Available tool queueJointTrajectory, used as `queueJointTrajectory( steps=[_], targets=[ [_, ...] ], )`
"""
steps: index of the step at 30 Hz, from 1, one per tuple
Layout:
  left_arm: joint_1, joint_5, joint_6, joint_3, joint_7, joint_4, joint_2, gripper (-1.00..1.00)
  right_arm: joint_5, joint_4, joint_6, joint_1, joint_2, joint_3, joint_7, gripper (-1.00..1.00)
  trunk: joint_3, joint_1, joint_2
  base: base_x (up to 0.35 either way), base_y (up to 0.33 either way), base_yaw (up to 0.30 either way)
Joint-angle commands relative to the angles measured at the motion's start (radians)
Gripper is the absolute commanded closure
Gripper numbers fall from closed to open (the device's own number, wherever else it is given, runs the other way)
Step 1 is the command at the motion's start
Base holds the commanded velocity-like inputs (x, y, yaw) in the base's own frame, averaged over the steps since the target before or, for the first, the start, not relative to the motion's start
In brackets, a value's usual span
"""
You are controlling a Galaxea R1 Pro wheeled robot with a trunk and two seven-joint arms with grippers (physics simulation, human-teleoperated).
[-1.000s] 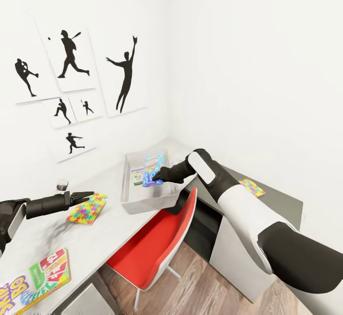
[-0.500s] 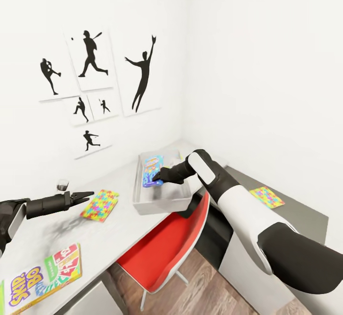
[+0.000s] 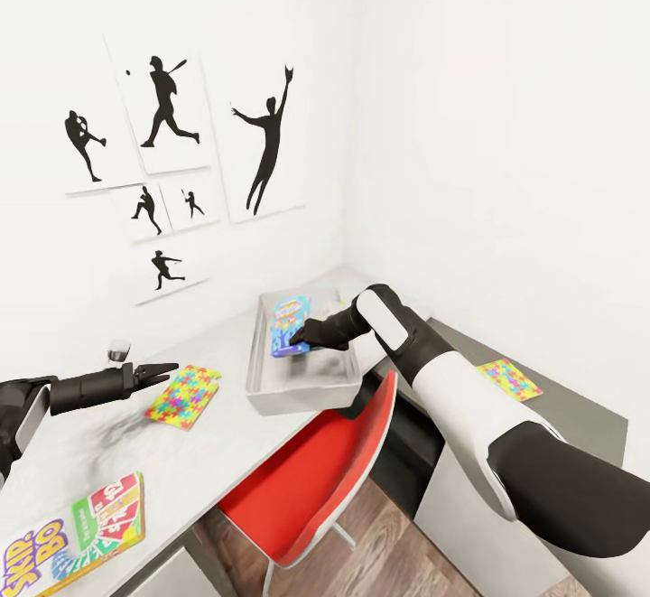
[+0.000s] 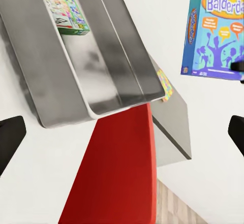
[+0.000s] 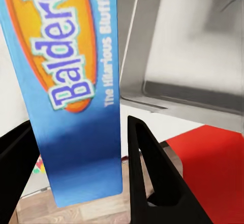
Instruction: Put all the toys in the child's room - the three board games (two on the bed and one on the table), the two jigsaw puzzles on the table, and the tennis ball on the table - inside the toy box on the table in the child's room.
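While the blue Balderdash box hangs over the bin, these are the particulars.

Step in hand: placing a board game; the right gripper (image 3: 296,338) holds the blue Balderdash box (image 3: 290,325) upright above the toy box (image 3: 262,394), judged not yet let go.

Right fingers: pressed on the box's lower end, one black finger (image 5: 147,178) on each face in the right wrist view.

Left fingers: the left gripper (image 3: 161,369) hovers over the table (image 3: 226,443), spread wide with nothing between them, just beside a jigsaw puzzle (image 3: 183,396).

Next move: probably lower and tip the box flat inside the walls, beside the pale green game (image 4: 65,8) already lying in there, then part the fingers.

Board games, counted: three in sight; one held, one in the bin, one Skip-Bo box (image 3: 68,534) on the table's near edge.

Jigsaw puzzles, counted: two; one on the table by the left gripper, one (image 3: 510,378) on the lower dark desk (image 3: 578,416), well apart from the bin.

Tennis ball: cannot tell where it is.

Other things: one red chair (image 3: 307,471), six silhouette pictures (image 3: 262,141).
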Motion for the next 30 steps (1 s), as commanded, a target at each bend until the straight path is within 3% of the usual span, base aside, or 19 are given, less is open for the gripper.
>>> queueJointTrajectory(
  steps=[1, 14, 30],
  targets=[
    [-0.001, 0.003, 0.009, 0.0, -0.002, 0.0, 0.0, -1.0, -0.011, 0.004, 0.002, -0.001, 0.0, 0.002, -0.011, 1.0, -0.002, 0.001, -0.002, 0.005, -0.004, 0.0],
    [-0.001, 0.004, 0.01, 0.001, -0.005, 0.001, 0.0, -1.0, -0.01, 0.082, 0.002, -0.001, 0.0, 0.005, -0.013, 1.0, -0.002, 0.001, -0.002, 0.001, -0.001, 0.0],
    [-0.001, 0.004, 0.013, 0.002, -0.008, 0.001, 0.002, -1.0, -0.005, 0.078, 0.002, -0.003, 0.0, 0.005, -0.013, 1.0, -0.002, 0.001, -0.002, 0.035, 0.018, 0.0]
  ],
)
